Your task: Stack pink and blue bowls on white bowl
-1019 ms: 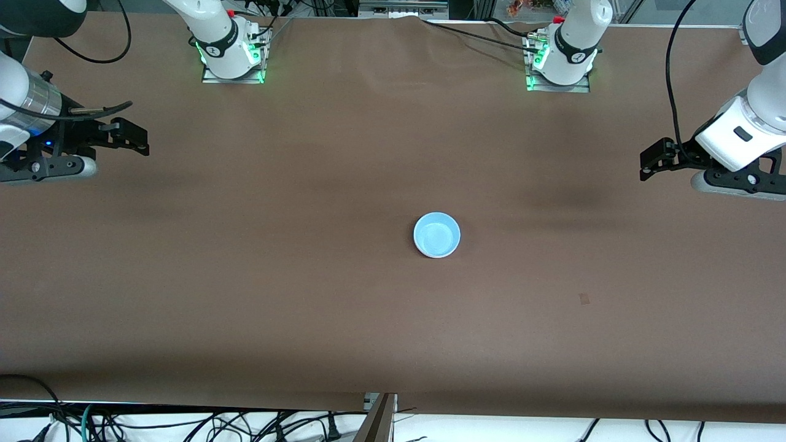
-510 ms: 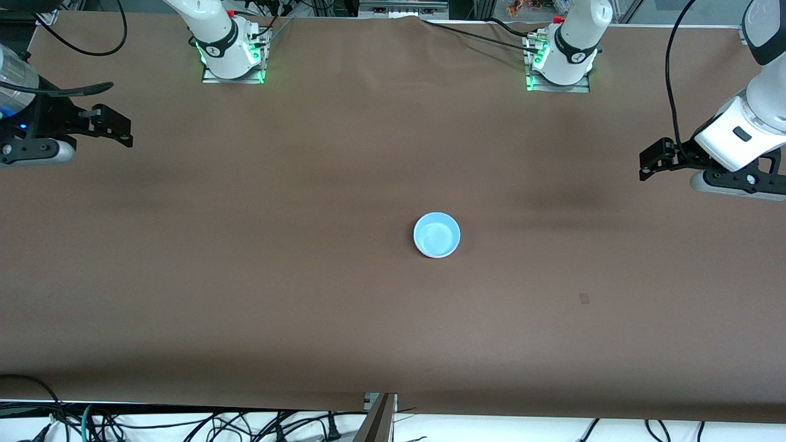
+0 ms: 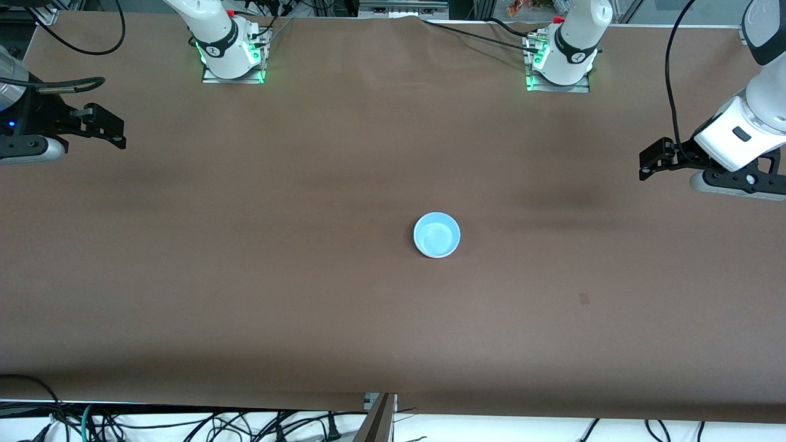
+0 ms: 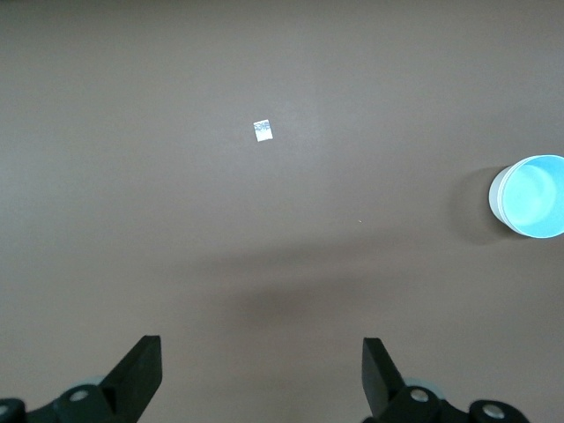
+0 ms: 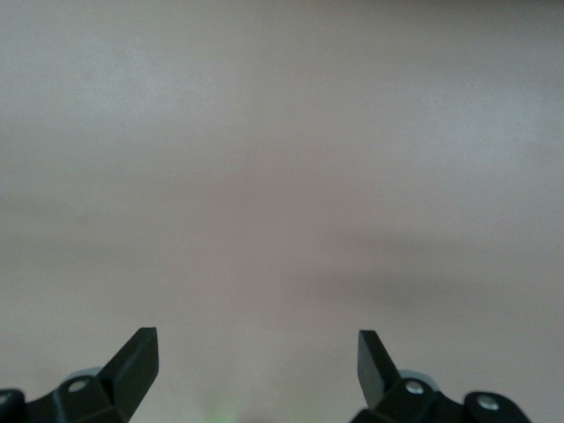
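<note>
The light blue bowl (image 3: 436, 233) stands upright near the middle of the brown table (image 3: 245, 276). A thin white edge (image 3: 420, 247) shows under its rim, from the white bowl below it. The pink bowl is hidden. The blue bowl also shows in the left wrist view (image 4: 533, 196). My left gripper (image 3: 646, 164) is open and empty, up in the air over the left arm's end of the table. My right gripper (image 3: 115, 130) is open and empty over the right arm's end. Both wrist views show wide-apart jaws, the left gripper (image 4: 262, 370) and the right gripper (image 5: 258, 361), over the table.
A small tape mark (image 3: 584, 298) lies on the table nearer the front camera than the bowl, toward the left arm's end; it shows in the left wrist view (image 4: 262, 130). The arm bases (image 3: 232, 58) (image 3: 559, 64) stand along the table's back edge. Cables hang at the front edge.
My right gripper has drawn back toward the right arm's end of the table and toward the bases. The left arm and the bowl have stayed put.
</note>
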Robot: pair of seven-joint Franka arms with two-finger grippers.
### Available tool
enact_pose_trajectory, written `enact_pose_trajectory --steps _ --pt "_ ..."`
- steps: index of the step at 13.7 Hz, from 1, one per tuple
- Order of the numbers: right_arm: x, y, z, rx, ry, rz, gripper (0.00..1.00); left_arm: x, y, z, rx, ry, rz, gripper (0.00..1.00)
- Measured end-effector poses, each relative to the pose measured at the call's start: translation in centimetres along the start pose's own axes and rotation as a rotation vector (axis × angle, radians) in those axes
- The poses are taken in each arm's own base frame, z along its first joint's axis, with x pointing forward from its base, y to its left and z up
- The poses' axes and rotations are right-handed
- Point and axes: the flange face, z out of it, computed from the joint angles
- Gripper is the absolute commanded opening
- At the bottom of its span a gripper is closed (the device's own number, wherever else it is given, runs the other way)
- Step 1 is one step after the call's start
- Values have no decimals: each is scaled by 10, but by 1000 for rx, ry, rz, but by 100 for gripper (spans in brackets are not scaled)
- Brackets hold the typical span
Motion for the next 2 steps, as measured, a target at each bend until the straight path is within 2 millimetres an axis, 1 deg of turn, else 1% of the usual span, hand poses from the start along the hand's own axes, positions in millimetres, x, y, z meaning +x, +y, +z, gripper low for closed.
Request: enact_pose_trajectory --steps 2 --pt "0 -1 0 -1 -1 -2 100 0 0 0 0 -2 0 100"
